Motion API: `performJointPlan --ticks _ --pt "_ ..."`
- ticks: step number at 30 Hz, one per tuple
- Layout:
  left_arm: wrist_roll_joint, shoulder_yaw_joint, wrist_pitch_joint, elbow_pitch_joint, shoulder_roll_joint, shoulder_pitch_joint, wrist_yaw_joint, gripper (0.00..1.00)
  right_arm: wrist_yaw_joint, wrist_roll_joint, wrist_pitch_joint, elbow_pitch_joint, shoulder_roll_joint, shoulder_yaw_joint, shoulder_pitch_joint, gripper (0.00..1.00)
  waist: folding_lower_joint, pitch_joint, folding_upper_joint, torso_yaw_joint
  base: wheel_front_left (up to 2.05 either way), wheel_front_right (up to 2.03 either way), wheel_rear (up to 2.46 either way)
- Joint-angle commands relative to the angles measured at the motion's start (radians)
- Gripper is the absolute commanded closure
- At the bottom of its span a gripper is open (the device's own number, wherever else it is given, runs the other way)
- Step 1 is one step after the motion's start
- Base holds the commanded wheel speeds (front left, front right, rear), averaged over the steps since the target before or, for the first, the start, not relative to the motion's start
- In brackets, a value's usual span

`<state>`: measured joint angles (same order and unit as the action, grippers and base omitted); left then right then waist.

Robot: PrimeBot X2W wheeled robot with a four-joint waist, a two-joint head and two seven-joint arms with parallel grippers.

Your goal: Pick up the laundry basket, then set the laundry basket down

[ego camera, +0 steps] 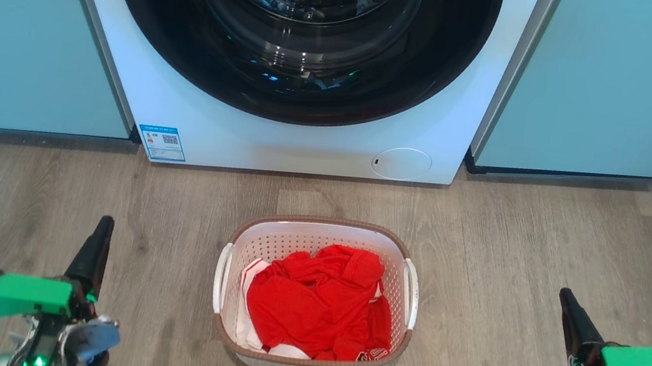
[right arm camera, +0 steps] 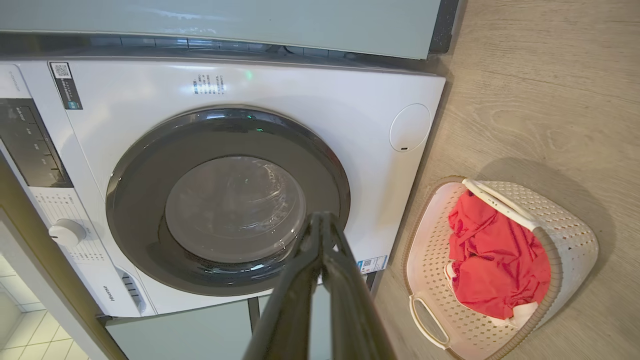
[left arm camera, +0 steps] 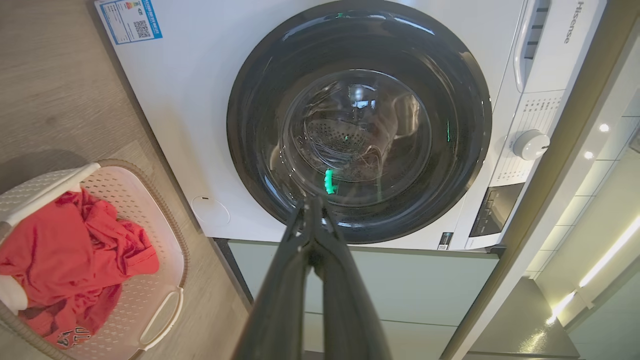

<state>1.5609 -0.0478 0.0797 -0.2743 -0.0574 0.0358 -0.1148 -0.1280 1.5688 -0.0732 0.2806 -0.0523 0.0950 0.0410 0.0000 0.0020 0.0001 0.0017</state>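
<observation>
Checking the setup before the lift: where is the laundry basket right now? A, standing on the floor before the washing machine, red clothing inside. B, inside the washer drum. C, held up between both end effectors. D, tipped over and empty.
A: the laundry basket stands upright on the floor in front of the washing machine, with red clothing inside.

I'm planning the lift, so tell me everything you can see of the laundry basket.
The laundry basket is white perforated plastic, rounded-rectangular, with a brown rim band and a white handle on each side. It stands upright on the wooden floor before the washing machine, holding red clothing. Nothing grips it.
</observation>
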Motion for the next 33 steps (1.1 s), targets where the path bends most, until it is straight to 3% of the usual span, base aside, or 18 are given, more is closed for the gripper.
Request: performJointPlan --ticks 1,33 --pt "0.035 -0.044 0.014 0.030 -0.006 0.066 -0.012 1.00 -0.003 0.038 -0.011 -0.037 -0.019 -0.013 0.061 1.00 0.0000 0.000 -0.0001 -0.001 0.00 0.00 0.00" --pt "0.056 -0.056 0.025 0.029 -0.001 0.071 -0.016 1.00 -0.003 0.056 -0.025 -0.037 -0.012 0.000 0.065 1.00 0.0000 0.001 -0.0001 -0.002 0.00 0.00 0.00"
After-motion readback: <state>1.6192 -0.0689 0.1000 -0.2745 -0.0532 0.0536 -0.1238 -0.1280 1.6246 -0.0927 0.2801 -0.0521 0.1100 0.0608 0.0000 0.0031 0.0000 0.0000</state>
